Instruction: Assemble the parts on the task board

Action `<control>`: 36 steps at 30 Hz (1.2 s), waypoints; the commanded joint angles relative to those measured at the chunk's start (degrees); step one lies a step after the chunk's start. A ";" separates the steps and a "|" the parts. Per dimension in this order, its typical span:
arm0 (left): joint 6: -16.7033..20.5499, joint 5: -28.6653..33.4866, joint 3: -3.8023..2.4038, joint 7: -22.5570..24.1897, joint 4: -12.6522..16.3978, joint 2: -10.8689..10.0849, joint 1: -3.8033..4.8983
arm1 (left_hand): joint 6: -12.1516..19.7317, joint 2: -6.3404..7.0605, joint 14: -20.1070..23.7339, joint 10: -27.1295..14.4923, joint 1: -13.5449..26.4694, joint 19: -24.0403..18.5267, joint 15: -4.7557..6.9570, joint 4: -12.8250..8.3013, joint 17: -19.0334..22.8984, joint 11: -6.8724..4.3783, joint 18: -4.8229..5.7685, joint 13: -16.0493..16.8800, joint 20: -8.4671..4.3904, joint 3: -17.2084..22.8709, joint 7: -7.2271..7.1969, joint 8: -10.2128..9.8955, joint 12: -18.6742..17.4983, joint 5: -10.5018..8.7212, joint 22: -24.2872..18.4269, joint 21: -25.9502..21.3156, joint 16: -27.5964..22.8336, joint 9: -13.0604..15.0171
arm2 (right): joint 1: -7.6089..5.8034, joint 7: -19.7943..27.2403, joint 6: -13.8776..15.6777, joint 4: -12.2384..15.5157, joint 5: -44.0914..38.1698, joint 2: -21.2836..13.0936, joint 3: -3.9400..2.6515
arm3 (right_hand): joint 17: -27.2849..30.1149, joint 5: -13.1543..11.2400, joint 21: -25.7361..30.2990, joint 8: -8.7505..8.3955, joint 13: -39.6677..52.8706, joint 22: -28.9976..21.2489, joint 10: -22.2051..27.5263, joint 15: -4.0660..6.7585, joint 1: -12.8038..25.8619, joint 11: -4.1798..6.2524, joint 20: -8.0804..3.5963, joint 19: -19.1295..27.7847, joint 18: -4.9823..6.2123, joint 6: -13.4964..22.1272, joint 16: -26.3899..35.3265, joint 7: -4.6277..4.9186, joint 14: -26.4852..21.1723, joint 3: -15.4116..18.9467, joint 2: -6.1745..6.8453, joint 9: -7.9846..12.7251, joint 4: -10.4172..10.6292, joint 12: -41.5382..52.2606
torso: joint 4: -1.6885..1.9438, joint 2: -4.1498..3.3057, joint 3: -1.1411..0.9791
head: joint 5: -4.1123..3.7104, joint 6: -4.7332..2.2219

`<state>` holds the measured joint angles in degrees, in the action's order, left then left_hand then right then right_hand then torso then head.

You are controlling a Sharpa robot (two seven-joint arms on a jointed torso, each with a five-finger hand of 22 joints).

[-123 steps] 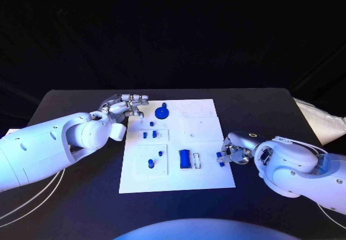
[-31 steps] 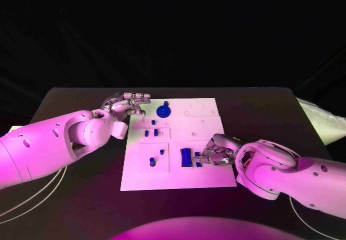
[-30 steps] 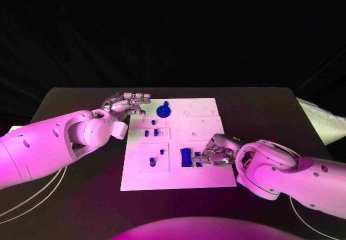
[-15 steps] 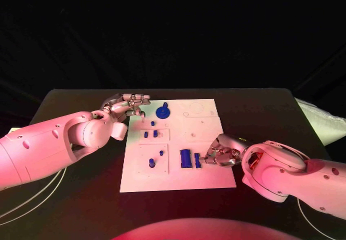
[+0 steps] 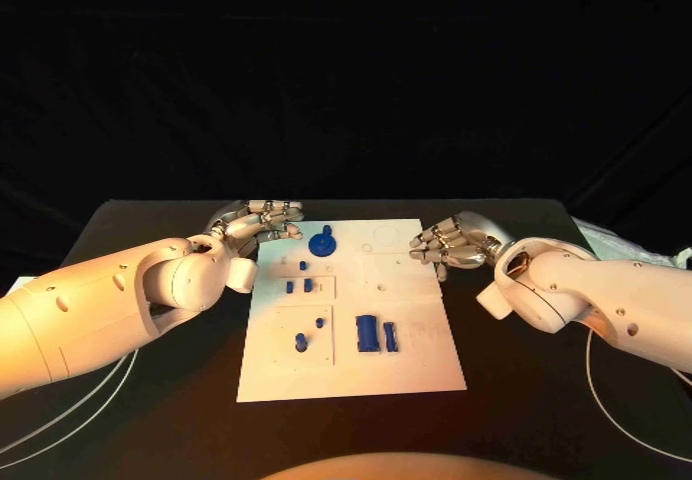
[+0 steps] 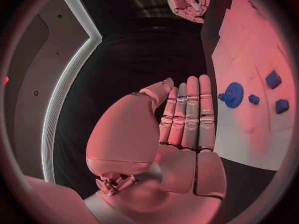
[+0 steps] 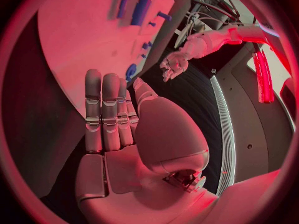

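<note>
The white task board (image 5: 418,350) lies in the middle of the table. At its far end stands a blue gear (image 5: 323,243). Two small blue parts (image 5: 299,286) sit below the gear, and a blue peg (image 5: 302,341) lies nearer me. A wide blue block (image 5: 366,333) has a narrow blue piece (image 5: 389,337) right beside it. My left hand (image 5: 260,222) hovers at the board's far left corner, holding nothing, fingers straight (image 6: 187,119). My right hand (image 5: 454,243) is by the board's far right edge, fingers straight (image 7: 109,119) and holding nothing.
Black table (image 5: 144,400) surrounds the board on all sides. A white crumpled thing (image 5: 620,245) lies at the table's right edge. Each wrist view shows the other hand across the board (image 6: 186,2) (image 7: 174,64).
My right hand has let go of the narrow blue piece beside the wide block and moved away to the board's far right edge. My left hand has stayed put.
</note>
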<state>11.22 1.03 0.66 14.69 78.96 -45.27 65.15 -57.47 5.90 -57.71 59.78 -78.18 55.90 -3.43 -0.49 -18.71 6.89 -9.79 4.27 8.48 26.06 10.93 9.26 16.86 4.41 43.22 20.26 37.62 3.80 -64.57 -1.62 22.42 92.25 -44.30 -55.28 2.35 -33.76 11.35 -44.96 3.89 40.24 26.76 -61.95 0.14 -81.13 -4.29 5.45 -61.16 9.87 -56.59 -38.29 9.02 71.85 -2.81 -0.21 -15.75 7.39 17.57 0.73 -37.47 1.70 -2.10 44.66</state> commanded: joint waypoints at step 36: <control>26.13 0.08 -0.51 12.69 6.77 1.86 -3.82 | 38.89 -5.90 39.72 -40.23 52.77 -40.99 3.43 0.49 18.71 -6.89 5.42 -4.27 -3.43 -17.88 -10.93 -9.26 -16.86 -4.41 -35.08 -20.26 -37.62 -3.80 | 3.09 28.68 14.93 -7.59 40.97 11.45 -1.88 | 33.76 -11.35 40.64 -3.89 -40.24 -26.76 41.75 -0.14 55.09 4.29 -5.45 42.06 -5.57 38.74 38.29 -9.02 -50.88 -1.48 0.21 15.75 -7.39 -17.57 | -0.73 6.29 -1.70 | 2.10 -10.29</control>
<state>29.03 3.17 0.23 23.09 84.81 -43.26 61.51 -25.12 0.36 -24.33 26.44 -34.37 20.12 -1.54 0.04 -0.34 2.46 -6.25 0.17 6.86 11.10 3.74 0.40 0.34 0.36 11.00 0.35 1.97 0.22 -61.70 22.59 29.05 83.66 -7.67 -43.61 0.57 -2.07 2.06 -5.90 0.41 0.93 0.30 -27.62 -0.40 -35.64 -1.37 5.35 -26.17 5.70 -24.44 -0.39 3.87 28.68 -5.98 0.04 -1.48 0.06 0.35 -0.03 -31.45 0.20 -0.04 34.63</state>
